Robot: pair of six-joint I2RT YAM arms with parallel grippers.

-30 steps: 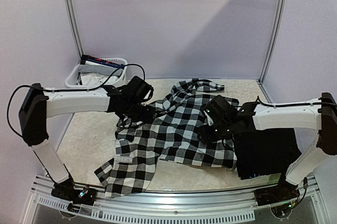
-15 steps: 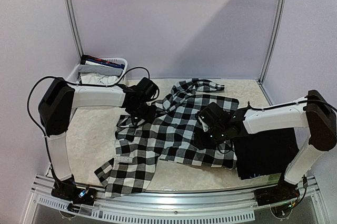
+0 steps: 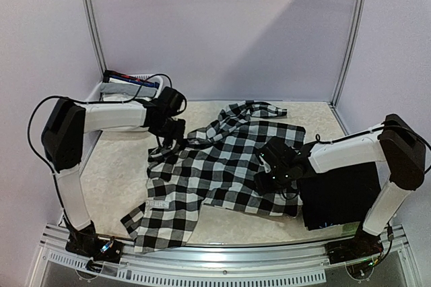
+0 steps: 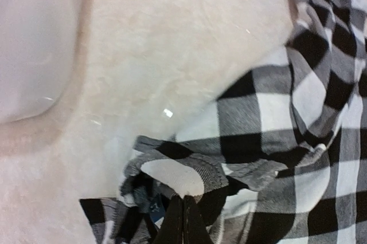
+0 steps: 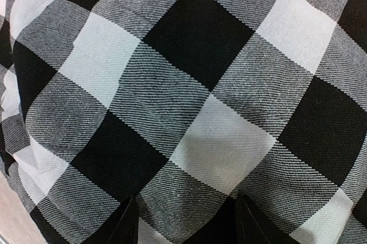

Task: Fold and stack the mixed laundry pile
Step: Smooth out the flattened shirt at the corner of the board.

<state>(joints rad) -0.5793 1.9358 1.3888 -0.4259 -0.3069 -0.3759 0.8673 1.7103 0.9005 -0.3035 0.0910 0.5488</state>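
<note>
Checkered shirt lies rumpled, spread across mid tabletop.
L claw pressed together, pinching bunched far-left shirt edge; R claw spread, low over shirt's right part, beside black folded piece.

One black-and-white checkered shirt lay spread at the centre. One folded black garment sat at 4 o'clock. One white plastic basket stood at 10 o'clock; the cloths inside could not be counted. Two robot arms reached in: the left arm from 9 o'clock, the right arm from 3 o'clock.
</note>
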